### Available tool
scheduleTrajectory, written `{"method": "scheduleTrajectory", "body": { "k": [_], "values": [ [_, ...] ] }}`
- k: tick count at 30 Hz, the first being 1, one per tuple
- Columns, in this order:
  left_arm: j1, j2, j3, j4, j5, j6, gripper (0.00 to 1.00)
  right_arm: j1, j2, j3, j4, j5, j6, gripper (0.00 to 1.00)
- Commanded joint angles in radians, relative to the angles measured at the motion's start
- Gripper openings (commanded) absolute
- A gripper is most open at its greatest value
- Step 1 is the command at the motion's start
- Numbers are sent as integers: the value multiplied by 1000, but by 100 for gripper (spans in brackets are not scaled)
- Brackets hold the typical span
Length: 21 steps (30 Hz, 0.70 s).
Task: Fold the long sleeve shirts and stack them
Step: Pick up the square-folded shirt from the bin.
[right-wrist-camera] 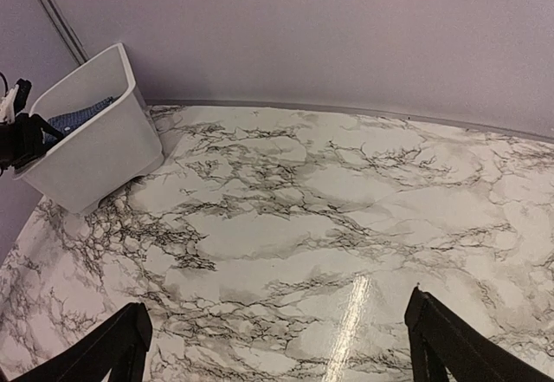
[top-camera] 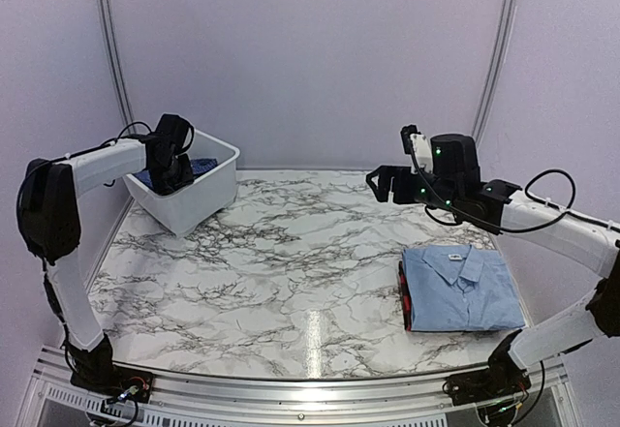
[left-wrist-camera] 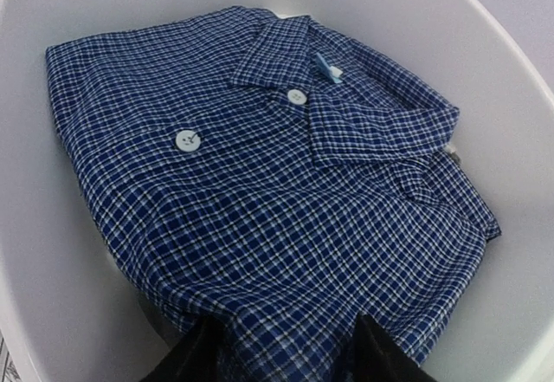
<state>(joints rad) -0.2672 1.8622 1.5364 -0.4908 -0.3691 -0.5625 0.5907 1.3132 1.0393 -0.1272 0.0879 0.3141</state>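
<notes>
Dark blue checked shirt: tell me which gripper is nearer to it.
Left. The left gripper is inside the white bin, open fingers at the near edge of the dark blue checked shirt. The right gripper hangs open over the marble table, far from the bin.

No legible text anywhere. White neck label (top-camera: 453, 250) on the light blue shirt (top-camera: 463, 291), 4 o'clock in the top view: dark mark, too small to read. Pale blue collar tag (left-wrist-camera: 327, 68) on the dark blue check shirt (left-wrist-camera: 260, 200), 1 o'clock in the left wrist view: no print resolvable.
</notes>
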Motion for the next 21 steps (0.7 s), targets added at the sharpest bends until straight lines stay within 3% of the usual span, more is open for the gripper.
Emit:
{"method": "scheduleTrajectory", "body": {
  "k": [1,6,9,21],
  "values": [
    [3,53,24,-73,-65,27,44,-4,-37,-5,29,-6,4,99],
    [9,75,123,-77,-98,60,13,-4,-39,-1,26,-17,4,98],
    [14,77,201,-77,-116,83,0,-4,-43,-1,23,-19,3,98],
    [14,-12,433,-4,-171,213,0,-4,-41,2,18,-33,9,99]
  ]
}}
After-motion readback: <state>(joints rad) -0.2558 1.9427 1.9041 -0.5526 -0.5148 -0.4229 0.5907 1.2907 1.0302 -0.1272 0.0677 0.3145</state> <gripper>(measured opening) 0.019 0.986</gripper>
